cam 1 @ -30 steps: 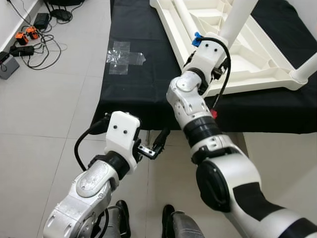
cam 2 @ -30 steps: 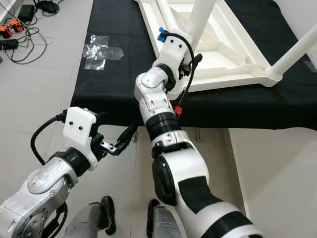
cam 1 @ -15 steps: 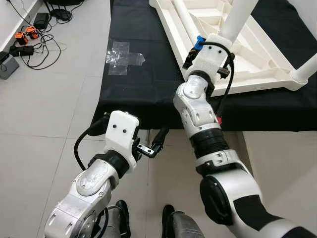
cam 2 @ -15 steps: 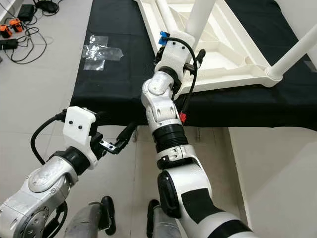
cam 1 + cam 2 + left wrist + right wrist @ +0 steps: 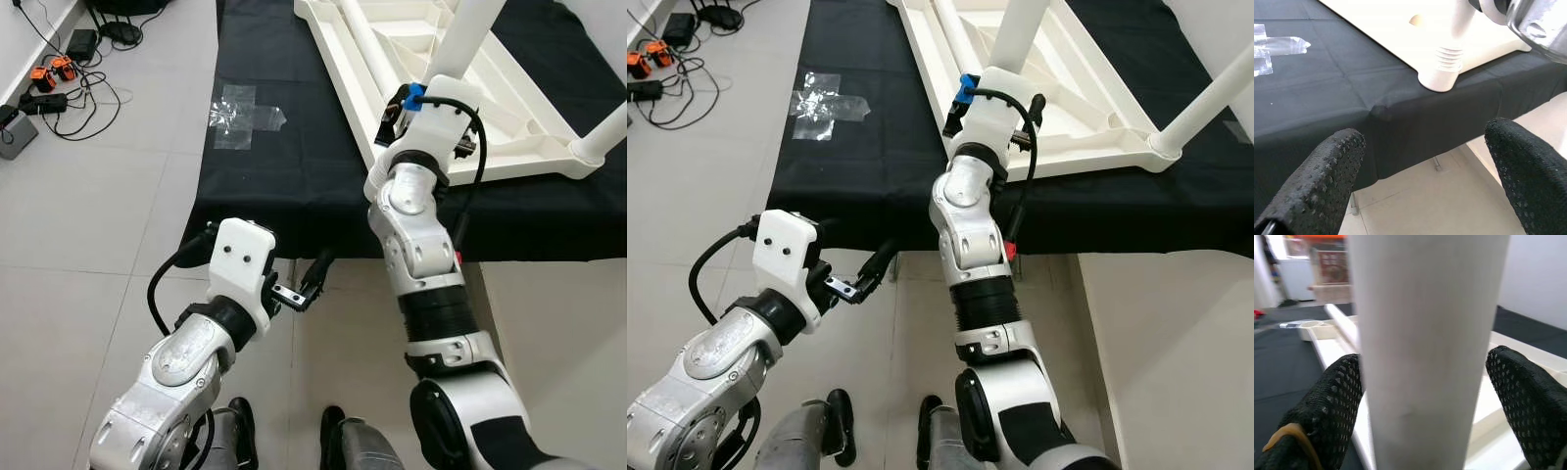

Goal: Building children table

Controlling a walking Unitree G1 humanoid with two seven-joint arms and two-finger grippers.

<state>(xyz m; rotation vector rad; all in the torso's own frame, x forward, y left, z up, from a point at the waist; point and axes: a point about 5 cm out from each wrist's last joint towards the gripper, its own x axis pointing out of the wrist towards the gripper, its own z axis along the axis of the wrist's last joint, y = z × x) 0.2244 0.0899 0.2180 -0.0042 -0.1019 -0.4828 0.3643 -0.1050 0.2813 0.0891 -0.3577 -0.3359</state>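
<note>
While two white plastic legs (image 5: pixel 468 37) stand in the upturned tabletop (image 5: pixel 509 117), my right tool (image 5: pixel 1425 396) straddles one, unclenched; left tool (image 5: pixel 1420 166) idles released.

The white plastic children's table top (image 5: pixel 509 117) lies upside down on the desk (image 5: pixel 284 147), which is draped in black cloth, its ribbed underside facing up and its near edge close to the desk's front edge. A white round leg (image 5: pixel 1017 34) stands upright from the underside near that edge. Another white leg (image 5: pixel 1205 103) rises tilted from the corner socket further along the same edge.
</note>
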